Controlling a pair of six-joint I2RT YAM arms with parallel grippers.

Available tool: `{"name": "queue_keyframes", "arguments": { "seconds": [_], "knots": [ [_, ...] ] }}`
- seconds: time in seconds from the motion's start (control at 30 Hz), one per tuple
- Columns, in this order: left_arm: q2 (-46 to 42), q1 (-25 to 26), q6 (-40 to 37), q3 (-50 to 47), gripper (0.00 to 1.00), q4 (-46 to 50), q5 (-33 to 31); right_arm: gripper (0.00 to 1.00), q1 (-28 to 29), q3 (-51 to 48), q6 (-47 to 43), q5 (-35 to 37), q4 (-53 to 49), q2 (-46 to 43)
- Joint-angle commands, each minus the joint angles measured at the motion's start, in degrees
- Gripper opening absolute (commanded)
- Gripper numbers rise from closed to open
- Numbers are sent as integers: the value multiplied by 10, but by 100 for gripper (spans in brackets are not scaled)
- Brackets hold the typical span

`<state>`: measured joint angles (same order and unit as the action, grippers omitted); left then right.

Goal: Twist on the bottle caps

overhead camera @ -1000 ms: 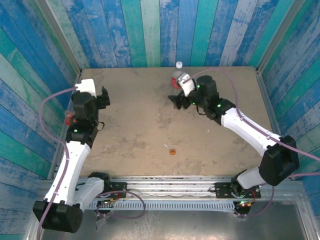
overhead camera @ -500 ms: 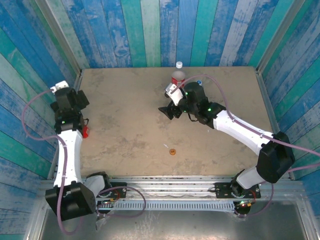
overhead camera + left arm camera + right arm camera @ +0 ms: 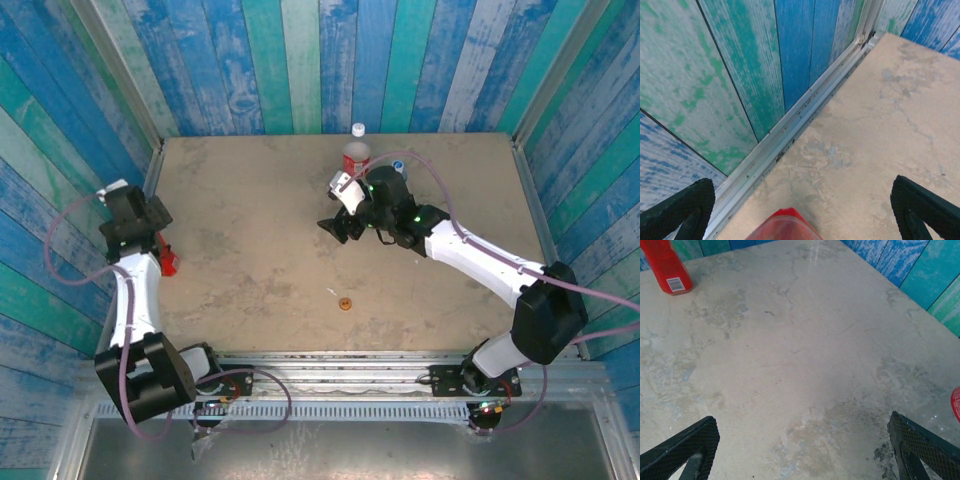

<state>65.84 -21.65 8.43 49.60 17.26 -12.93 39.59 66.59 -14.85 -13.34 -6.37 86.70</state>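
both pincers gape wide and empty, left gripper (image 3: 800, 192) over the slim red bottle (image 3: 168, 261) at left edge, right gripper (image 3: 800, 440) mid-frame beside the clear bottle (image 3: 357, 153), presumably free to fetch the orange cap (image 3: 346, 304) lying loose at lower centre.

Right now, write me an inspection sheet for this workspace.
Surface: stained beige table.
Job's things: red-label bottle, white cap at its top, far edge; blue round item beside it; slim red bottle at left edge; orange cap near front.
Clutter: thin white scrap.
Grippers: left gripper open over the slim red bottle; right gripper open, empty.
Cables: pale purple cables loop off both arms.
Surroundings: blue-teal plank walls.
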Motion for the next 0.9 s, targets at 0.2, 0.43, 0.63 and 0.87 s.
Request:
{"name": "queue_keyframes", "arguments": {
  "seconds": [0.2,0.43,0.63,0.87],
  "knots": [
    [41,-2,-3,-17,94,9,-9,90,2,18,-15,-20,-16,8],
    [58,-2,-2,-11,97,35,3,90,2,22,-15,-23,-20,9],
    [47,-2,-4,-27,81,31,11,89,2,22,-15,-25,-21,8],
    [37,-2,-8,-24,61,37,10,89,2,23,-13,-21,-21,11]
  ]
}}
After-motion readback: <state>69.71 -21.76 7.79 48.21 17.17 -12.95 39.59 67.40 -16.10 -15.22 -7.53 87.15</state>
